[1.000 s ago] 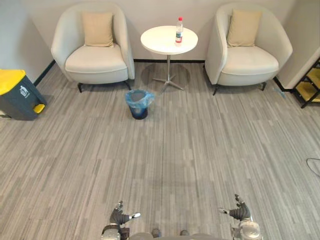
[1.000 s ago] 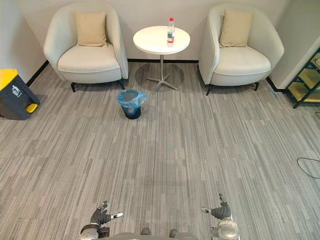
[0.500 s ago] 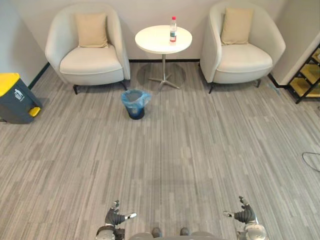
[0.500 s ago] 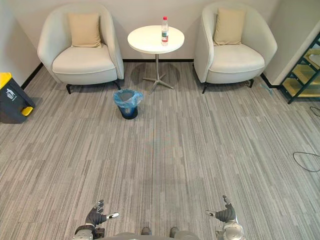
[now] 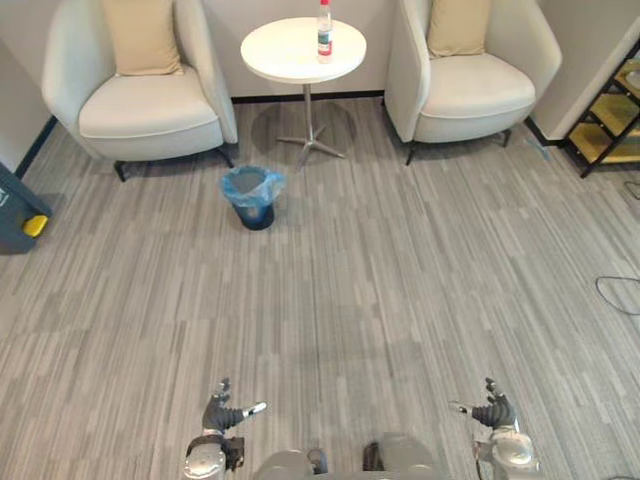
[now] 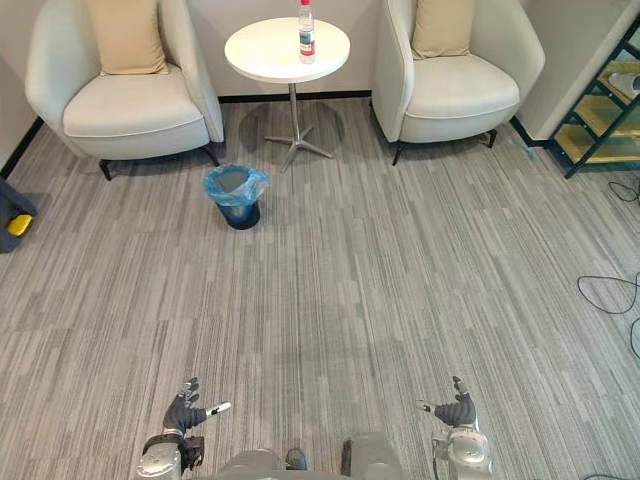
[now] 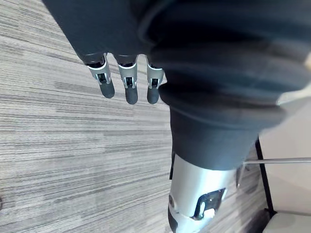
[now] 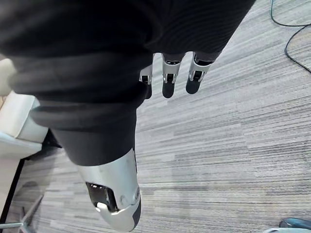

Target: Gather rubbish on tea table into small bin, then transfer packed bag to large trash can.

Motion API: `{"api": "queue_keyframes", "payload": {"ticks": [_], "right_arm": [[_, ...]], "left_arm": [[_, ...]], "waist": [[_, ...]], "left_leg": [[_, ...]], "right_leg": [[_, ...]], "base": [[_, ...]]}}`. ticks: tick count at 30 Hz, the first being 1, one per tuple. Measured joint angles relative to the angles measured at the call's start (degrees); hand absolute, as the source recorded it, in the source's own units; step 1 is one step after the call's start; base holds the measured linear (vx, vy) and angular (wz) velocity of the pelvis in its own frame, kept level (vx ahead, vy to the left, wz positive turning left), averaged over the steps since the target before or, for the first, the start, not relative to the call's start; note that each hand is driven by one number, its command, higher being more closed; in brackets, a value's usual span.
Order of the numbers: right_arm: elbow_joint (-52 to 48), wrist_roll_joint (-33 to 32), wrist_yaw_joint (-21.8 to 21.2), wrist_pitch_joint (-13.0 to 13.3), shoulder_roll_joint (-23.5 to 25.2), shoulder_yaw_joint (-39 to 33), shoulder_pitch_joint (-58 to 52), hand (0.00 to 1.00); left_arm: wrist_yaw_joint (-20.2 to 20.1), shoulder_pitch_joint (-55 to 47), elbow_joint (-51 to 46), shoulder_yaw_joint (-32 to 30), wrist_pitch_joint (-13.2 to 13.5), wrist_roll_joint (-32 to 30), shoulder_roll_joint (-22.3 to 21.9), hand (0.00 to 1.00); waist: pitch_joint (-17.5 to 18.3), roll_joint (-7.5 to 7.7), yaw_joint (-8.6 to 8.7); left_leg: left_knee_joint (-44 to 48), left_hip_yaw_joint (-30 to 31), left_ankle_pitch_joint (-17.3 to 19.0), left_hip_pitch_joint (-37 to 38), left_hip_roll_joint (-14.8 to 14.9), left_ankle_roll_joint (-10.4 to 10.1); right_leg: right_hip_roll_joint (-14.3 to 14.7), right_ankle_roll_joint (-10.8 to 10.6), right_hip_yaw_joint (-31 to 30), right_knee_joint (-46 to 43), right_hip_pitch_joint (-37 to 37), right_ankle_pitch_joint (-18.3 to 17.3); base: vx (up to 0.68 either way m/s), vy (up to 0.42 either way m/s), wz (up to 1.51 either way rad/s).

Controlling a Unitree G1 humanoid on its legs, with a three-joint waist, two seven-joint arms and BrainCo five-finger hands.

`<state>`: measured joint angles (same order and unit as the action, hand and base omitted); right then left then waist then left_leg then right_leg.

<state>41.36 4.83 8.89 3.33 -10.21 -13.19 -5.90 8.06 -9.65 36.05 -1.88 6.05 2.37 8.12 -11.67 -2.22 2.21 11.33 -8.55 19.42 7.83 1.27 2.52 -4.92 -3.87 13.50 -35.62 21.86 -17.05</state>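
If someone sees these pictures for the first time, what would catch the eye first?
A round white table stands by the far wall between two cream armchairs, with one bottle upright on it. On the grey floor before the table sits a small bin lined with a blue bag. Low in the view, the left hand and right hand are open and hold nothing.

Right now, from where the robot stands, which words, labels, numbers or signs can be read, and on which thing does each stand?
No text can be read.
bottle on the tea table: red label band, print too small to read.
small bin: blue bag, no print seen.
large trash can, cut by the edge: no sign seen.
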Motion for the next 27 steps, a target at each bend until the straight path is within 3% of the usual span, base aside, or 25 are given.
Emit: {"api": "queue_keyframes", "payload": {"ticks": [2,3,4,5,6,7,8,9,10,11,12,14,16,18,19,20,21,22,23,24,25,26,27], "right_arm": [[-0.02,-0.02,0.13,0.0,-0.78,-0.01,0.43,0.0],[-0.05,-0.02,0.65,0.0,-1.14,-0.01,0.43,0.0],[-0.06,-0.02,0.83,0.0,-1.23,-0.01,0.4,0.0],[-0.02,-0.01,1.14,-0.08,-1.73,-0.15,0.46,0.0],[-0.15,-0.01,1.08,-0.07,-1.28,0.0,1.7,0.0],[-0.21,-0.06,1.03,-0.03,-1.31,0.18,2.02,0.0],[-0.26,-0.12,1.04,-0.01,-1.37,0.25,2.23,0.0],[-0.24,-0.47,1.15,0.04,-1.42,1.01,2.31,0.0],[-0.28,-1.5,1.29,0.28,-1.27,2.4,2.52,0.0],[-0.38,-2.38,1.52,0.51,-0.83,2.85,2.96,0.0],[-0.98,-3.0,2.26,0.85,-0.18,2.8,3.3,0.0],[-1.76,-4.22,2.48,1.22,-0.21,2.71,3.84,0.0],[-1.27,-4.47,2.5,1.19,-0.51,2.11,4.81,0.0],[-0.44,-4.49,2.66,1.08,-0.39,1.74,5.55,0.0],[0.01,-4.47,2.8,1.06,-0.54,1.52,5.09,0.0],[0.1,-4.44,3.24,0.97,-0.7,1.73,4.4,0.0],[0.3,-4.43,3.37,0.67,-0.24,1.85,4.25,0.0],[0.51,-4.35,3.38,0.32,0.5,2.23,3.29,0.0],[1.51,-4.27,3.39,0.32,0.71,2.27,2.53,0.0],[2.33,-4.26,3.42,0.32,0.84,2.28,2.63,0.0],[3.21,-4.24,3.4,0.25,1.32,2.29,3.19,0.0],[3.42,-4.22,3.39,0.22,1.95,2.31,2.98,0.0],[3.49,-4.22,3.33,0.15,2.33,2.39,2.81,0.0]], "left_arm": [[0.37,1.85,0.04,0.29,0.11,0.56,-0.14,0.0],[0.88,2.64,0.12,0.18,0.19,0.96,0.05,0.0],[0.93,2.87,0.23,0.16,0.2,1.0,0.02,0.0],[0.92,3.52,1.02,0.15,0.3,0.99,-0.43,0.0],[0.84,4.24,1.35,0.18,0.46,0.98,-0.58,0.0],[0.88,4.54,1.56,0.14,0.45,0.98,-0.96,0.0],[0.88,4.74,1.65,0.11,0.45,0.98,-1.49,0.0],[0.88,4.19,1.66,-0.01,0.52,1.06,-2.49,0.0],[0.81,3.7,1.8,0.07,0.58,1.51,-2.85,0.0],[0.82,3.54,1.81,0.05,0.58,1.62,-2.88,0.0],[0.82,3.44,1.77,0.06,0.69,1.8,-2.97,0.0],[0.82,3.46,1.69,0.06,0.82,2.06,-3.1,0.0],[0.85,3.44,1.66,-0.16,0.81,2.09,-3.32,0.0],[0.87,2.43,1.66,-0.45,0.77,2.08,-3.85,0.0],[0.93,1.77,1.57,-0.47,0.8,2.08,-4.41,0.0],[1.08,1.07,1.63,-0.51,0.79,2.17,-4.63,0.0],[1.13,0.74,1.85,-0.7,0.67,2.22,-4.39,0.0],[1.25,0.89,1.82,-1.12,0.66,2.2,-4.29,0.0],[1.45,0.98,1.73,-1.04,0.69,2.2,-4.59,0.0],[1.5,1.06,1.81,-1.0,0.67,2.2,-4.59,0.0],[1.6,1.4,2.24,-0.95,0.63,2.23,-4.32,0.0],[1.83,1.9,3.07,-0.75,0.38,2.26,-3.62,0.0],[2.05,2.06,3.24,-0.43,-0.06,2.3,-3.07,0.0]], "waist": [[-0.93,-0.97,0.61],[-0.99,0.37,0.7],[-1.02,0.44,0.75],[-1.25,-0.61,0.98],[-1.47,-0.72,1.46],[-1.83,-1.11,1.61],[-2.49,-1.61,1.59],[-3.25,-1.9,0.85],[-3.33,-2.14,0.03],[-3.8,-1.35,-0.57],[-4.43,0.07,-1.56],[-4.58,0.41,-2.29],[-4.8,0.21,-3.35],[-5.1,0.43,-4.03],[-4.72,-0.33,-4.87],[-4.23,-1.66,-5.29],[-3.86,-1.59,-5.4],[-3.19,0.84,-5.64],[-2.11,2.71,-5.79],[-2.02,3.27,-5.61],[-2.35,4.28,-4.59],[-2.42,5.15,-3.88],[-2.74,5.58,-3.01]], "left_leg": [[-2.85,0.93,-0.67,2.52,1.69,-1.71],[-3.81,1.64,-0.75,4.79,2.01,-4.28],[-3.78,1.9,-0.57,5.27,2.23,-4.59],[-1.94,3.11,0.17,5.8,3.96,-5.94],[5.56,3.28,-2.19,2.9,4.97,-9.89],[11.25,3.26,-3.71,0.86,5.52,-10.71],[18.53,3.1,-6.34,-1.85,6.45,-10.25],[33.73,2.66,-13.74,-7.02,9.54,-9.39],[45.72,1.07,-12.03,-11.55,12.4,-7.17],[50.39,-0.17,-10.73,-14.43,13.07,-5.86],[50.58,-1.45,-9.62,-17.87,12.57,-4.91],[44.31,-3.98,-8.04,-24.15,11.65,-4.9],[32.34,-5.38,-8.14,-28.85,9.4,-4.98],[15.62,-5.04,-9.98,-29.77,5.73,-7.04],[5.3,-4.78,-12.82,-29.13,4.4,-8.2],[2.85,-3.98,-15.86,-29.83,4.74,-5.15],[5.36,-3.34,-18.45,-30.13,4.29,-2.97],[9.46,-3.24,-17.99,-30.83,2.48,-1.18],[11.99,-4.14,-15.88,-31.02,1.74,1.58],[12.89,-4.09,-14.2,-30.66,1.45,1.59],[13.79,-3.32,-11.65,-28.6,0.02,2.07],[13.62,-2.55,-10.01,-26.23,-1.47,2.43],[13.21,-1.85,-8.55,-22.65,-2.56,3.13]], "right_leg": [[1.25,0.76,0.8,8.19,2.3,4.4],[1.69,2.0,0.13,16.48,3.32,12.79],[1.75,2.68,0.08,16.79,3.23,14.86],[2.02,6.84,0.79,14.02,2.98,17.79],[1.6,7.54,1.53,9.68,3.23,12.94],[1.72,7.92,2.09,9.53,1.83,11.49],[2.21,8.14,2.56,10.29,-0.57,10.3],[3.52,8.9,2.85,13.31,-6.35,8.95],[5.27,9.13,2.11,16.96,-12.21,8.74],[5.82,9.35,1.33,20.53,-16.97,8.6],[5.9,9.36,0.36,25.27,-22.36,8.59],[5.91,9.2,-0.83,30.14,-27.25,8.42],[5.6,8.19,-2.83,31.96,-30.02,7.42],[4.61,6.88,-4.68,33.34,-33.64,5.4],[4.99,5.72,-6.15,34.64,-35.9,4.07],[5.99,4.88,-7.61,35.03,-38.21,1.46],[5.65,4.69,-8.06,34.25,-39.26,-0.01],[3.66,4.64,-8.75,29.78,-38.74,-2.82],[1.65,2.23,-8.93,20.12,-35.24,-4.42],[0.86,0.97,-9.14,13.37,-32.51,-4.3],[-0.98,-6.86,-9.67,-3.31,-26.17,-0.17],[-2.15,-11.1,-10.46,-14.1,-22.23,3.31],[-3.6,-9.39,-9.88,-22.27,-19.53,2.53]], "base": [[0.52,-0.103,0.5],[0.6,-0.148,0.38],[0.69,-0.198,0.43],[0.83,-0.304,0.37],[0.67,-0.254,0.41],[0.5,-0.218,0.32],[0.5,-0.221,0.2],[0.73,-0.309,-0.02],[0.72,-0.284,-0.21],[0.68,-0.225,-0.35],[0.45,-0.137,-0.25],[0.5,-0.113,-0.27],[0.56,-0.008,-0.53],[0.55,0.097,-0.64],[0.58,0.194,-0.74],[0.6,0.233,-0.7],[0.62,0.247,-0.38],[0.67,0.221,-0.09],[0.67,0.195,0.01],[0.66,0.182,0.17],[0.62,0.181,0.39],[0.62,0.165,0.56],[0.65,0.128,0.56]]}}
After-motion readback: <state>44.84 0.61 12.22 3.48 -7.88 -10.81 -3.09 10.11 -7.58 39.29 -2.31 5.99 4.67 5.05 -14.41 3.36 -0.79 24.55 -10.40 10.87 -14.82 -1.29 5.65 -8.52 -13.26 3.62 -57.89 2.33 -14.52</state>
